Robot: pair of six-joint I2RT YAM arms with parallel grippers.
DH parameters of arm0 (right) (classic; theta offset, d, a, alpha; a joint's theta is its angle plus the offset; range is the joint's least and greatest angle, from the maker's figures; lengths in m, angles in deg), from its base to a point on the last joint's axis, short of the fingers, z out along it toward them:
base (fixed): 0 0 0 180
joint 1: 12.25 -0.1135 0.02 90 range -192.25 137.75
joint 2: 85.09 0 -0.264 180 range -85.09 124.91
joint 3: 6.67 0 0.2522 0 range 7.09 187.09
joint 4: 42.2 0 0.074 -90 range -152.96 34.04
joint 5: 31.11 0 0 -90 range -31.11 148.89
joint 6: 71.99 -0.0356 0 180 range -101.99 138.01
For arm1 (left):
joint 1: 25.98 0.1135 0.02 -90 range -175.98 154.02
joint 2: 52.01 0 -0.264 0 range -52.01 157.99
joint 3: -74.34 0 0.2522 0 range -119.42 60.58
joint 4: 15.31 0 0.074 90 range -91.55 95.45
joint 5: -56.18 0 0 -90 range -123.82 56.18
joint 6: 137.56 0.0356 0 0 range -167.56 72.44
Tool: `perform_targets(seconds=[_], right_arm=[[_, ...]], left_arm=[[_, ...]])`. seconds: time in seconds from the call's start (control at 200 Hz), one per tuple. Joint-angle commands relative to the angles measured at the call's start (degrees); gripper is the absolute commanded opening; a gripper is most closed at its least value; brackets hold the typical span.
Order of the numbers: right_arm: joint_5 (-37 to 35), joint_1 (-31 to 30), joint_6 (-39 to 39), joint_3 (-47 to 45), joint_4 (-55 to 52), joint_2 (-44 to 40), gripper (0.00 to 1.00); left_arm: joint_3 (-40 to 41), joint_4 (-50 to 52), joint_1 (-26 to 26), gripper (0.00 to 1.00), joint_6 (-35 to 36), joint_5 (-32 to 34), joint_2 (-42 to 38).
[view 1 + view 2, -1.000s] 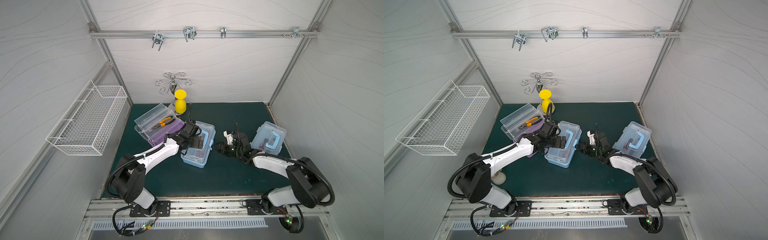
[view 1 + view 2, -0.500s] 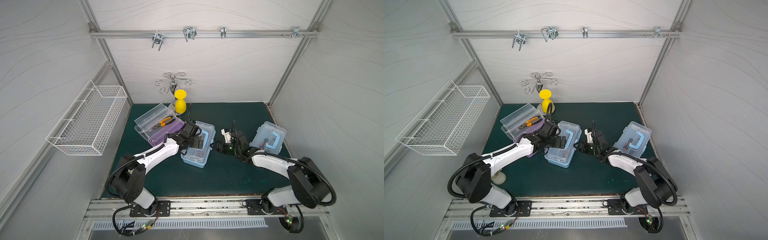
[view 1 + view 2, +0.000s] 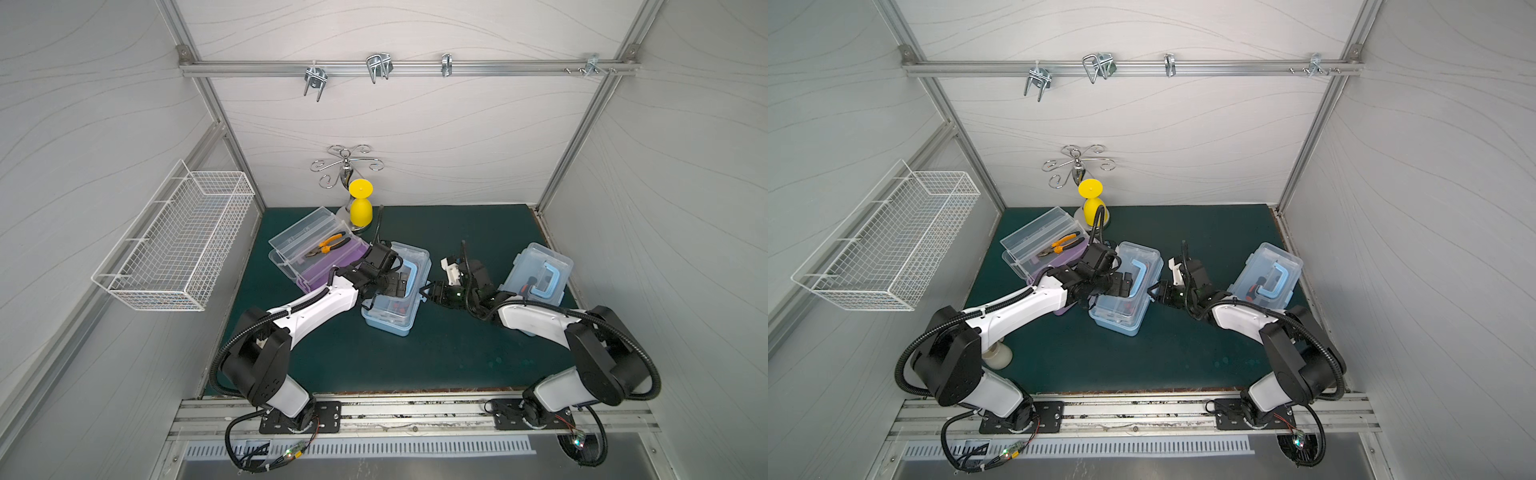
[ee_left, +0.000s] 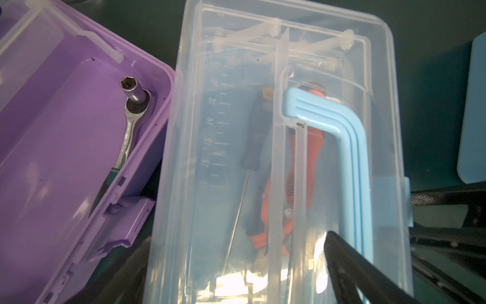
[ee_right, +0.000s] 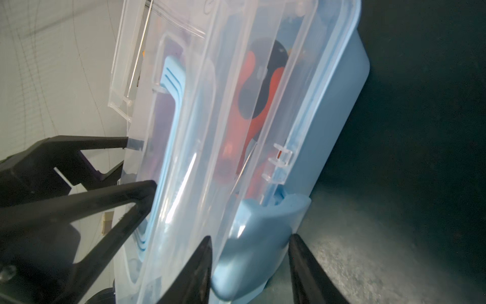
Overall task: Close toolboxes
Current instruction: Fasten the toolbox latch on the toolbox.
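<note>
Right tool (image 5: 249,237) has narrowed on the latch (image 5: 263,223) of the middle box (image 3: 390,320) — jaws flanking, not yet pinching — while spread left tool (image 5: 140,162) pins lid (image 5: 236,79); latching looks near.

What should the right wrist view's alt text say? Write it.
The right gripper straddles the blue latch of a light blue toolbox whose clear lid covers red-and-black tools. The left gripper touches the lid.

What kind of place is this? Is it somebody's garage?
Most likely a robot lab's test booth, not a garage. Two robot arms are bolted to a metal rail, plain white walls in a metal frame box everything in, and the toolboxes sit on a green mat.
</note>
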Motion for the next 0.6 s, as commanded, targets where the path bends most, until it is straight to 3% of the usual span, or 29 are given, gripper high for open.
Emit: perform_targets(seconds=[0.0,0.325,0.595], right_arm=[[-0.83,0.01,0.46,0.83,0.05,0.43,0.46],[-2.92,0.94,-0.06,-0.38,-2.18,-1.80,0.38],[1.04,0.98,-0.32,0.09,0.39,-2.72,0.38]], left_arm=[[0.45,0.35,-0.40,0.98,0.00,-1.10,0.56],[0.76,0.35,-0.40,0.98,-0.05,-0.99,0.31],[0.79,0.32,-0.35,0.98,-0.13,-0.92,0.31]])
